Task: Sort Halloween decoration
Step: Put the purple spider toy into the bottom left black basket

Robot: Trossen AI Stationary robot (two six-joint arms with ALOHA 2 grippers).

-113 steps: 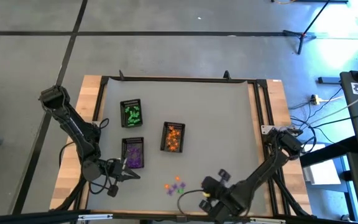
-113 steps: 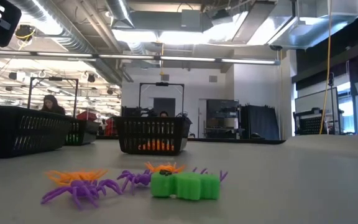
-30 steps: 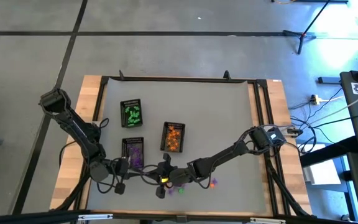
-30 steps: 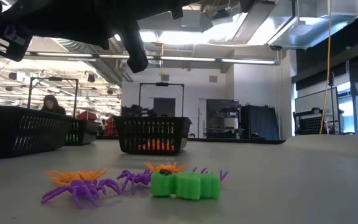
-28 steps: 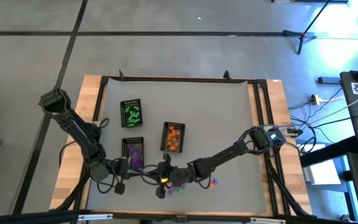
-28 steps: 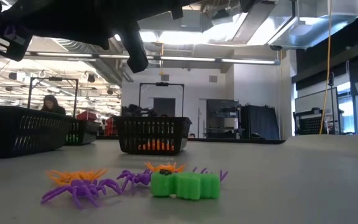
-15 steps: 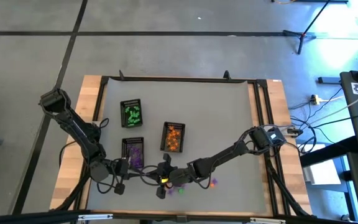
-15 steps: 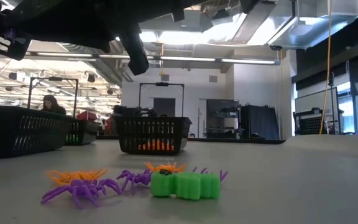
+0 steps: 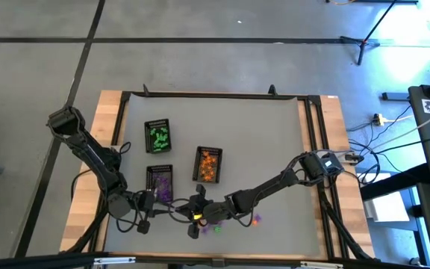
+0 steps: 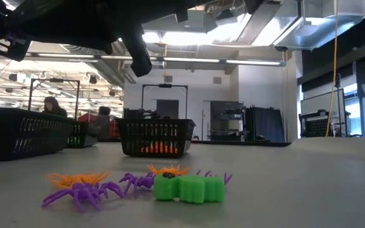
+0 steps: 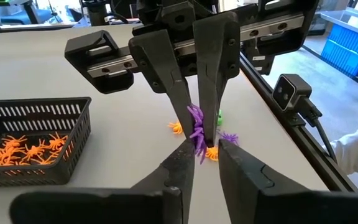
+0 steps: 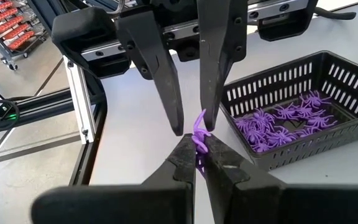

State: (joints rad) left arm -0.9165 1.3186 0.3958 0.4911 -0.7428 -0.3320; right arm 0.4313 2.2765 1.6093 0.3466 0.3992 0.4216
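We have the two grippers meeting tip to tip above the near middle of the table, passing a purple spider between them. The right gripper pinches the spider's lower end with its fingers nearly together. The left gripper stands slightly parted around the same spider; we cannot tell whether it grips or has let go.

To do this handover well, we judge that only one gripper should release at a time, and only once the other has a firm pinch, since the legs are thin and springy. The carry should then run left to the purple tray.

That tray holds many purple spiders. Right of it, the orange tray holds orange spiders, and the far-left green tray holds green pieces. Loose trinkets lie on the table just below the grippers: orange and purple spiders and a green block.
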